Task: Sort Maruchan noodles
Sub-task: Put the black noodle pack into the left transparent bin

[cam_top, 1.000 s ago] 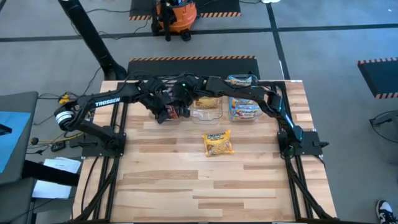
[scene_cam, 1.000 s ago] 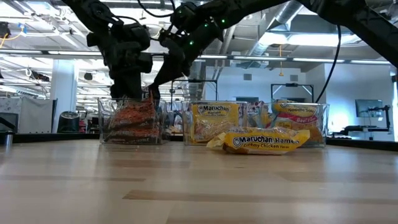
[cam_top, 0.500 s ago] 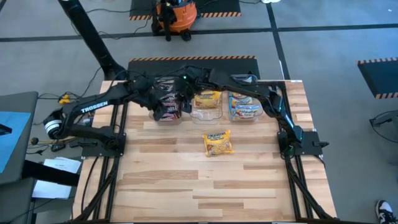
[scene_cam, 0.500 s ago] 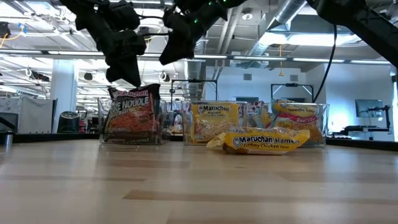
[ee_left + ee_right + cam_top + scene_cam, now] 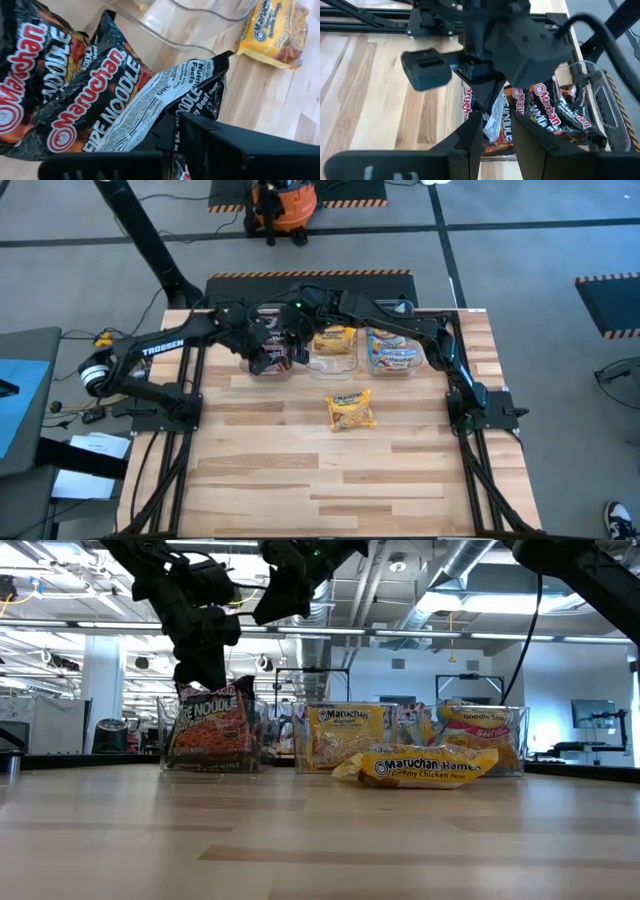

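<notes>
Packets of Maruchan noodles sit sorted along the far side of my table [image 5: 300, 460]: dark Fire Noodle ones in the left tub [image 5: 165, 735], yellow ones in the middle tub [image 5: 333, 358], blue-and-pink ones in the right tub [image 5: 392, 360]. One loose yellow chicken packet [image 5: 350, 408] lies flat on the wood, near the middle tub but apart from it.

My left gripper [image 5: 203, 675] hangs over the left tub with its jaws pinched tight on the top edge of a dark Fire Noodle packet [image 5: 208, 725], which stands upright in that tub, label facing the low camera. In my left wrist view the packet's printed back crumples right at my fingers [image 5: 200, 135], with more dark packets [image 5: 45, 100] beside it.

My right gripper [image 5: 285, 590] hovers just above and beside the left one, jaws partly apart and holding nothing.
</notes>
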Controlling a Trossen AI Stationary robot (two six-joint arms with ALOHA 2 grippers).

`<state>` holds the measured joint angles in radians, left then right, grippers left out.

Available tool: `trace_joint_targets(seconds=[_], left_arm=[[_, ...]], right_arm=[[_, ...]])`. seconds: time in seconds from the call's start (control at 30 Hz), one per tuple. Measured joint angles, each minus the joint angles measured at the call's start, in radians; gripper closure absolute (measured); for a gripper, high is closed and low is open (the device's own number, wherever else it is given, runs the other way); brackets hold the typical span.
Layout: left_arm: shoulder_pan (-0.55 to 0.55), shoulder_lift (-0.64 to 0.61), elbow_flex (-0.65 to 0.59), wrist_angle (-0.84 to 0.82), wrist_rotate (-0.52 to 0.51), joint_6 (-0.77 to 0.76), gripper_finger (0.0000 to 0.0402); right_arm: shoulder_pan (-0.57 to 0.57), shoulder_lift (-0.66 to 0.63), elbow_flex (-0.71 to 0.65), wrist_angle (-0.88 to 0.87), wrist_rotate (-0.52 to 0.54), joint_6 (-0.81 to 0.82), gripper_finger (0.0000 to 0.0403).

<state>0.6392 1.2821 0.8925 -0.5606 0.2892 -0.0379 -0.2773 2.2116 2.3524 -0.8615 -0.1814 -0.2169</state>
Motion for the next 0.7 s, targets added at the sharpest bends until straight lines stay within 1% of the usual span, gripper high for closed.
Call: trace_joint_targets(seconds=[0.2,0.43,0.7], left_arm=[[0.000,0.047,0.001,0.009,-0.005,0.011,0.0391],[0.001,0.034,0.000,0.028,-0.031,0.011,0.0391],[0.002,0.042,0.000,0.008,-0.053,0.032,0.0391]], right_arm=[[0.001,0.000,0.000,0.002,0.000,0.000,0.0275],[0.000,0.000,0.000,-0.006,0.000,0.000,0.0275],[0.004,0.000,0.000,-0.038,0.000,0.000,0.0275]])
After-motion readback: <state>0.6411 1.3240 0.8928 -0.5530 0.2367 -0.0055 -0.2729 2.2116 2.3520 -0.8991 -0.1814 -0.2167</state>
